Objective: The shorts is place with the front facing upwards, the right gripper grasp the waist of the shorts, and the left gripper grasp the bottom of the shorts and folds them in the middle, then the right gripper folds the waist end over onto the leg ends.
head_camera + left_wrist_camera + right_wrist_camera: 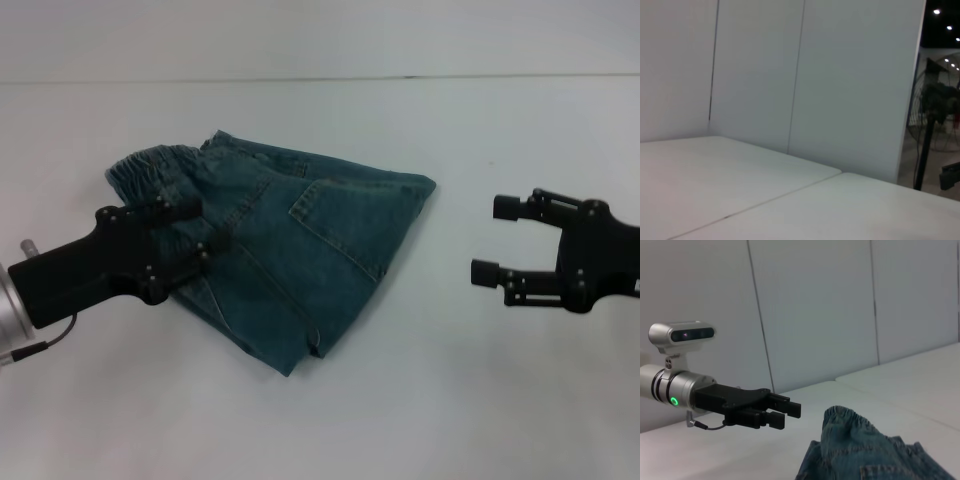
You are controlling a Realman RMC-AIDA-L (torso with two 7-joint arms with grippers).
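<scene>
Shorts [300,255] lie folded in a rough wedge on the white surface [450,400], between my two claws. My left claw [195,228] is over the shorts' end nearest it, fingers a little apart, one above the other, over the denim just below the waist of the shorts [150,165]; head view does not settle whether they touch the cloth. The puckered band sits beyond my left claw, toward the far side of the surface. The folded corner points toward my right claw [490,240], which hangs well apart from the shorts, fingers spread wide, nothing between them.

Right wrist view gives what the head view cannot: my left claw [782,415] side on, silver wrist with a green light [674,401] and a camera [682,335] on top, fingers close together and raised off the surface, near the gathered waistband [845,417] but not touching it there. It also shows the white wall panels [815,315] behind.

Left wrist view shows no shorts at all: only bare surface [740,195], its seam [765,200], wall panels [840,75], and a fan [930,105] on a stand in a dark opening.
</scene>
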